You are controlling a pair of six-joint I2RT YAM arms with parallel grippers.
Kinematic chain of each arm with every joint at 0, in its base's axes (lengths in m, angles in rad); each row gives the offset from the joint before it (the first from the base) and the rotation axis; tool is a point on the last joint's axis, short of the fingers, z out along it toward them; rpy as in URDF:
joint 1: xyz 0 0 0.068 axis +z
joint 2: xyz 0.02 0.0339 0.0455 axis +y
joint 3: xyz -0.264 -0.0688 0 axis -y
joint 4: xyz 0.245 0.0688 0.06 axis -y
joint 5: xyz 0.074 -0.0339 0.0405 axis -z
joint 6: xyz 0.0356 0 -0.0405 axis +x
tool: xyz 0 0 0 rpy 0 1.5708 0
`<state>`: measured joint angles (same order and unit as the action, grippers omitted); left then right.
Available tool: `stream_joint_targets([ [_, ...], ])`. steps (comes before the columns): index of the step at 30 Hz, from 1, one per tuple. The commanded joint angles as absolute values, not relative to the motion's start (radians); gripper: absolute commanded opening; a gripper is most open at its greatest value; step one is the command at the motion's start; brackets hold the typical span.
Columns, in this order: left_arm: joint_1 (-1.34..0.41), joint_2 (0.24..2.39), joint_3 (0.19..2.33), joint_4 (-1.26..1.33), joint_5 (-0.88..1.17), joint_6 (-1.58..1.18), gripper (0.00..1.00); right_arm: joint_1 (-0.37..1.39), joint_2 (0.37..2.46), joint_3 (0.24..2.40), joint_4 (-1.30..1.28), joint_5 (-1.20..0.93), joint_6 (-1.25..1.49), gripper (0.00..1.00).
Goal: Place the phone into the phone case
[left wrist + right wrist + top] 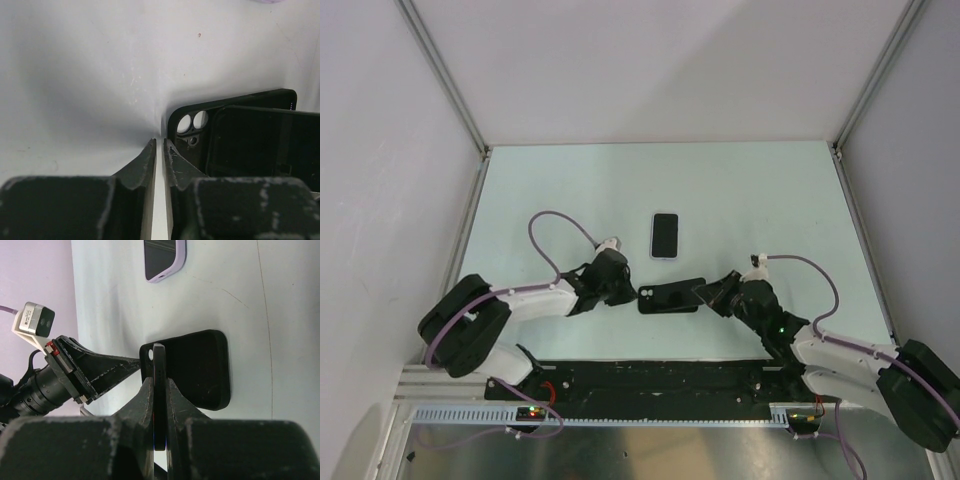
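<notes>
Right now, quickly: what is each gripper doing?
Left gripper: almost closed, holding nothing, tips beside the phone case.
Right gripper: closed on the black phone's edge.

Lab: white-walled, aluminium-framed enclosure

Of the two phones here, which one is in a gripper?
The all-black phone, clamped at one end by the right gripper. The lilac-rimmed phone lies alone farther back on the table, with nothing touching it.

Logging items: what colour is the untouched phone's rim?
Lilac, best seen on the phone in the right wrist view.
</notes>
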<state>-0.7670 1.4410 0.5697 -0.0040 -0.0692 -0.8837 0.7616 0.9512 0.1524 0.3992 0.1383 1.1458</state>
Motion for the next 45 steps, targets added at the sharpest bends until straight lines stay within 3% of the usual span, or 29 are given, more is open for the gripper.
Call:
stream_joint_targets([
  [1, -0.795, 1.487, 0.610, 0.026, -0.077, -0.888, 0.14, 0.764, 1.013, 0.135, 0.474, 0.091, 1.158, 0.00],
  [7, -0.812, 1.537, 0.648, 0.029, -0.069, -0.883, 0.08, 0.773, 1.106, 0.138, 0.560, 0.049, 1.156, 0.00],
  [21, -0.819, 1.563, 0.675, 0.028, -0.055, -0.877, 0.05, 0.830, 1.334, 0.169, 0.668, 0.019, 1.162, 0.00],
  [45, -1.023, 1.429, 0.597, 0.028, -0.152, -1.012, 0.00, 0.892, 1.356, 0.172, 0.540, 0.145, 1.289, 0.00],
])
